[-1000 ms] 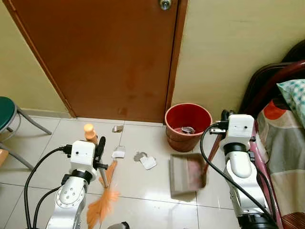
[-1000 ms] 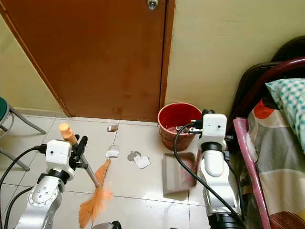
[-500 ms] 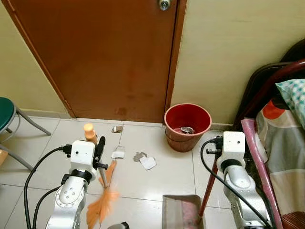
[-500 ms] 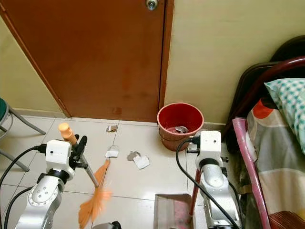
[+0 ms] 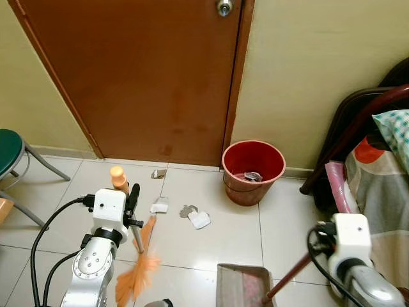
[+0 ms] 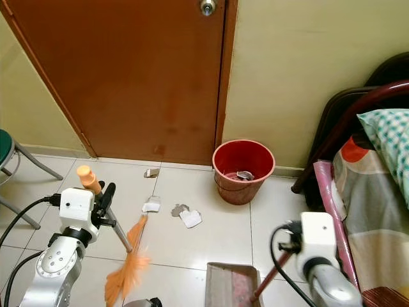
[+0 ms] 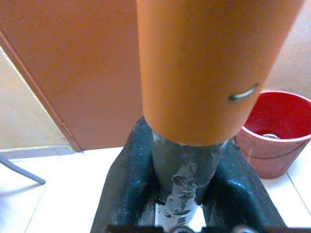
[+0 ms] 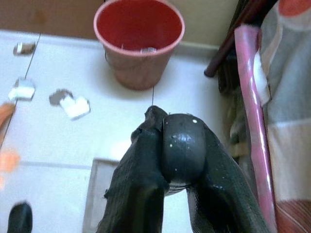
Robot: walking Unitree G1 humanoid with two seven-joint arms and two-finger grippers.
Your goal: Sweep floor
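1. Far left, a green stool (image 5: 7, 146) sits on the white tiled floor (image 5: 223, 230), well clear of the action.
2. The left gripper (image 7: 182, 191) has its black fingers clamped tight round the grey shaft of the broom (image 5: 137, 272), just below the orange cap on the handle's end; the orange bristles rest on the tiles in front of that arm.
3. Just right of the broom, the scraps of litter: a white piece (image 5: 158, 207) beside the shaft, a grey-and-white pair (image 5: 195, 215) a little further on, and a small piece (image 5: 158, 173) near the foot of the brown door (image 5: 147, 77).
4. The door stands shut behind it all, its knob up at the top edge.
5. Moving right, a red bucket (image 5: 253, 171) stands against the yellow wall, some rubbish in its bottom.
6. Lower down, the dustpan (image 5: 241, 286) lies flat on the tiles, well apart from the litter, its dark red handle slanting up to the right.
7. The right gripper (image 8: 182, 160) is squeezed shut round the top of that handle, fingers wrapped on both sides.
8. Far right, a bed (image 5: 383, 166) with a patterned cover and a dark curved frame.
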